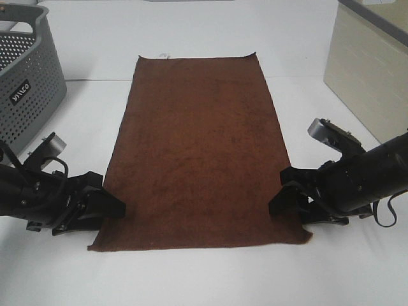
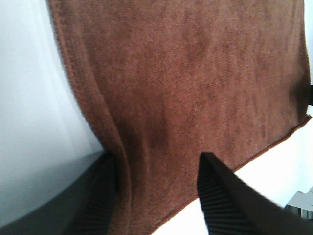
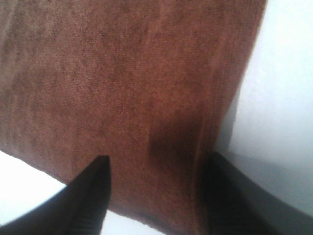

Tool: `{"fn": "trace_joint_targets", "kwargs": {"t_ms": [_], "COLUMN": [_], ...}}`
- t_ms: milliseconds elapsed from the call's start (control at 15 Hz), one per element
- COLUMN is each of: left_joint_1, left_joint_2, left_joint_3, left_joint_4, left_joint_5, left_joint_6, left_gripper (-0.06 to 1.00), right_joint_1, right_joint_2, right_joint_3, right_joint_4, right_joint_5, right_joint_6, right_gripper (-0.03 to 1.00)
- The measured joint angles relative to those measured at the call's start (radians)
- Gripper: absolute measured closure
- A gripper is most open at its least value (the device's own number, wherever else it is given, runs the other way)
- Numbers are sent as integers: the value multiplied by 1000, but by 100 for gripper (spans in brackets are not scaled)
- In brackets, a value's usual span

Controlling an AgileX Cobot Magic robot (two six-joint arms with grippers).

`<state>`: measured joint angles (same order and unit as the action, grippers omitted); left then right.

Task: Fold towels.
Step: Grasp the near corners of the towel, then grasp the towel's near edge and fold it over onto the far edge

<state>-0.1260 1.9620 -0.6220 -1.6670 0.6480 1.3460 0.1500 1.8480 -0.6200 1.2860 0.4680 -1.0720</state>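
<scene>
the towel (image 1: pixel 197 153) lies spread flat on the white table (image 1: pixel 204 280), its length running away from the robot and its white tag (image 1: pixel 164 55) on the far short edge. it's laid out smooth, i'd say so a fold can go cleanly end over end. at the towel's near end the left gripper (image 1: pixel 109 205) sits on the left long edge and the right gripper (image 1: pixel 284 197) on the right long edge, level with each other and just short of the near corners. both wrist views tell the same story: jaws spread, nothing pinched, one finger (image 2: pixel 222 196) over the cloth, the other out on the table side, the hem running between them. in the left wrist view the hem is rucked up a little against the outer finger. that straddle reads to me as the set-up for a pinch on both sides at once, so the near end lifts evenly and doesn't skew. out past the towel's far left corner a grey basket (image 1: pixel 25 76) stands well apart, and beyond the far right corner there's a pale cabinet (image 1: pixel 370 64), also apart from the cloth.
</scene>
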Motion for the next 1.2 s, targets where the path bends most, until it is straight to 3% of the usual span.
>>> {"fn": "trace_joint_targets", "kwargs": {"t_ms": [67, 133, 200, 267, 333, 533, 800, 933, 1200], "left_joint_1": [0, 0, 0, 0, 0, 0, 0, 0, 0], "left_joint_2": [4, 13, 15, 15, 15, -27, -141, -189, -292], "left_joint_3": [-4, -10, -11, -11, -11, -11, 25, 83, 267], "left_joint_4": [5, 9, 10, 11, 12, 53, 158, 174, 182], "left_joint_5": [-13, -34, -42, -43, -43, -43, -68, -72, -70], "left_joint_6": [0, 0, 2, 9, 11, -2, -97, -110, -110], "left_gripper": [53, 74, 88, 94, 94, 94, 94, 94, 94], "right_joint_1": [0, 0, 0, 0, 0, 0, 0, 0, 0], "right_joint_2": [13, 26, 31, 34, 34, 23, -77, -130, -216], "right_joint_3": [0, 0, 0, 1, 3, 5, 9, 50, 208], "right_joint_4": [37, 60, 60, 60, 61, 37, -118, -174, -185], "right_joint_5": [11, 6, -5, -10, -12, -12, 15, 25, 46], "right_joint_6": [-27, -43, -48, -51, -50, 21, 203, 265, 286], "right_gripper": [49, 58, 79, 91, 97, 97, 97, 97, 97]}}
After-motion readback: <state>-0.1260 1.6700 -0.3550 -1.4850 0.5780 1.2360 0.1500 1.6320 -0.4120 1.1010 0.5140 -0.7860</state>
